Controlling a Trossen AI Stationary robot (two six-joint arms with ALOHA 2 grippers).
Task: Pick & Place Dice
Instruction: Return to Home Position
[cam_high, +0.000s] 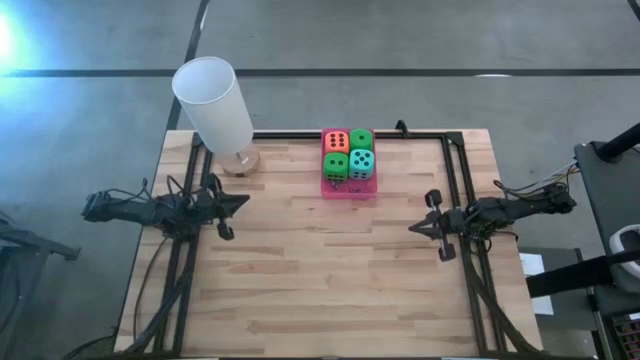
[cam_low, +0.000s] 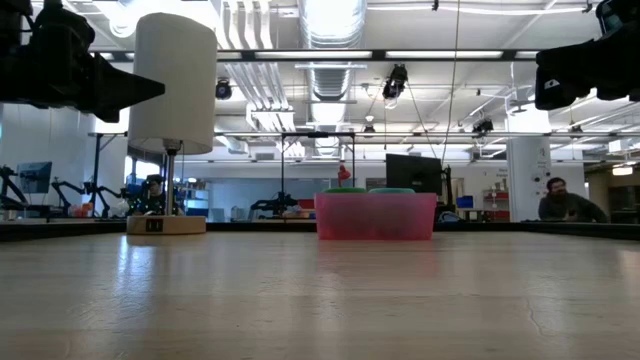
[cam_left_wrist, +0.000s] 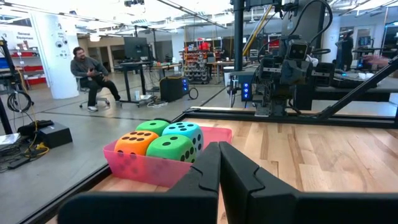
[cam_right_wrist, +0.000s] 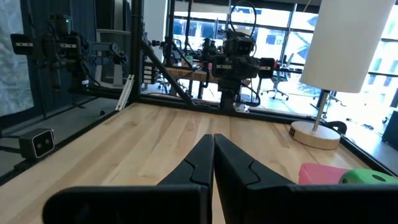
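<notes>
Several dice sit packed in a pink tray (cam_high: 349, 187) at the table's far middle: an orange-red one (cam_high: 335, 141), two green ones (cam_high: 361, 139) (cam_high: 336, 165) and a teal one (cam_high: 362, 162). The left wrist view shows them as orange (cam_left_wrist: 137, 144), green (cam_left_wrist: 170, 148) and teal (cam_left_wrist: 184, 130) cubes in the tray (cam_left_wrist: 149, 169). My left gripper (cam_high: 246, 200) is shut and level above the table's left side. Above the right side, my right gripper (cam_high: 411, 228) is shut and level too. Both are well clear of the dice.
A lamp with a white cylindrical shade (cam_high: 213, 102) stands on a round wooden base (cam_high: 238, 161) at the far left, beside the tray. A black frame (cam_high: 420, 135) runs along the table's far edge and sides. A person (cam_low: 560, 203) sits in the room beyond.
</notes>
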